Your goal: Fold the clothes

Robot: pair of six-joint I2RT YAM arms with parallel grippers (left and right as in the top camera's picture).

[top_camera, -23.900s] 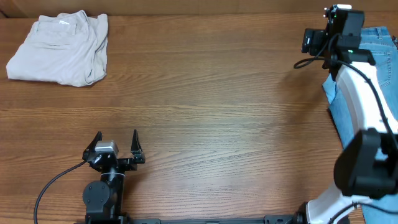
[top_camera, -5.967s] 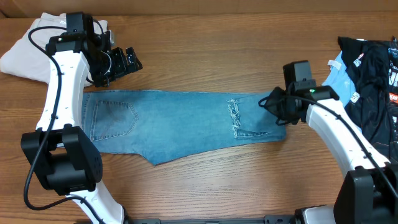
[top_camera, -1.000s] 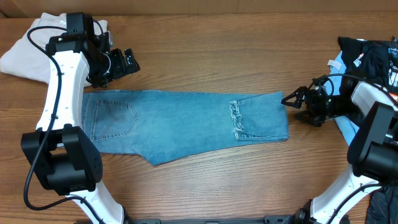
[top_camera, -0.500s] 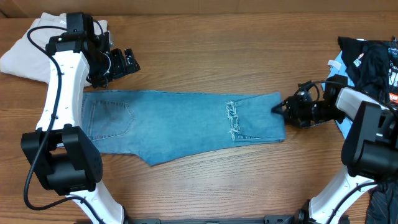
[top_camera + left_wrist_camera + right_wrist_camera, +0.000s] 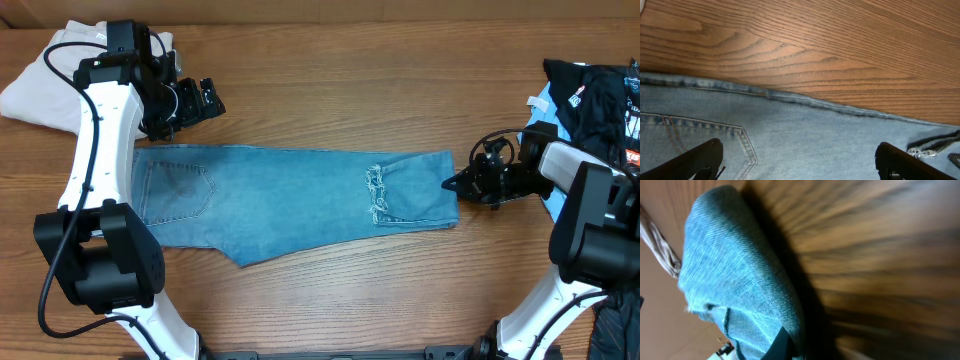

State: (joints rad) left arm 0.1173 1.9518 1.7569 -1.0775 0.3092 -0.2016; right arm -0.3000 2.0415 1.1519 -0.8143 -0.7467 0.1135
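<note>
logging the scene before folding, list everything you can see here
jeans: one pair, light blue denim, flat across the table's middle, back pocket at the left end, frayed leg hem folded back toward the right
trousers: one pair, beige, bunched at the far left corner
black garment: one, black with print, far right corner
pale blue cloth: one, pale blue, beside and under the black garment
table: one, brown wood
left gripper: one, black, open, by the jeans' far edge near the pocket end
right gripper: one, black, shut on the jeans' folded edge at the right end
</note>
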